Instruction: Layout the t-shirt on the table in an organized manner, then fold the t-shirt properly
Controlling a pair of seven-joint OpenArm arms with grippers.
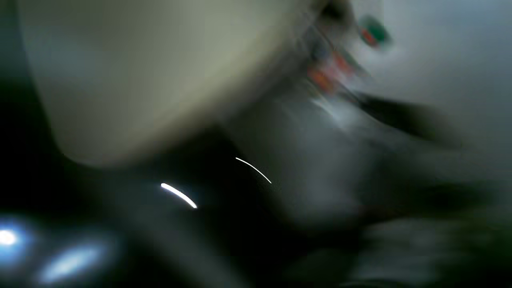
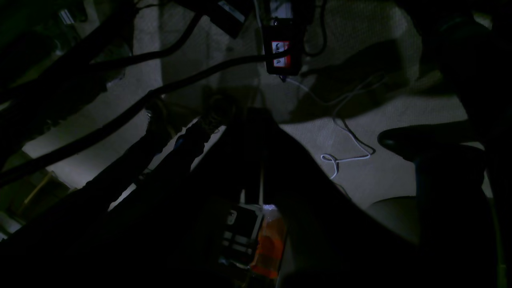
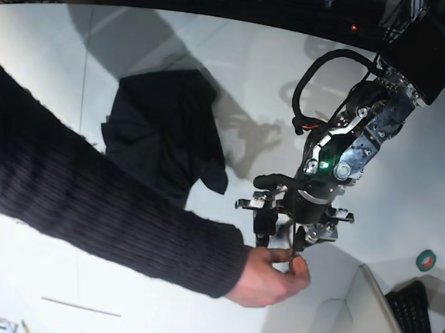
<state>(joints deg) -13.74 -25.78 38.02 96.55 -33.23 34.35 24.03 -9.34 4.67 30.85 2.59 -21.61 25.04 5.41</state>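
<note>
Off-white and smooth, the surface (image 3: 143, 299) is filling most of the base view, with a curved far edge and a thin seam line near the front left. Crossing it from the left, a person's arm in a dark knitted sleeve (image 3: 88, 202) is reaching toward the middle, and the bare human hand (image 3: 269, 277) at its end is sitting right under the left arm's tool, its fingers curled around something small that is too tiny to make out. Black and crumpled, the t-shirt (image 3: 163, 131) is lying in a loose heap on the far left part of the surface, well apart from both the person's hand and the robot, with nothing touching it. The left arm is hanging down at the right of the base view, a green light glowing on its wrist, and the left hand (image 3: 279, 231) is pointing downward with its fingers standing apart, just above the person's fingers. The left wrist view is blurring into streaks. The right hand is not showing clearly in any view; it is pressed together. A small green tape roll (image 3: 425, 260) is lying near the right edge.
</note>
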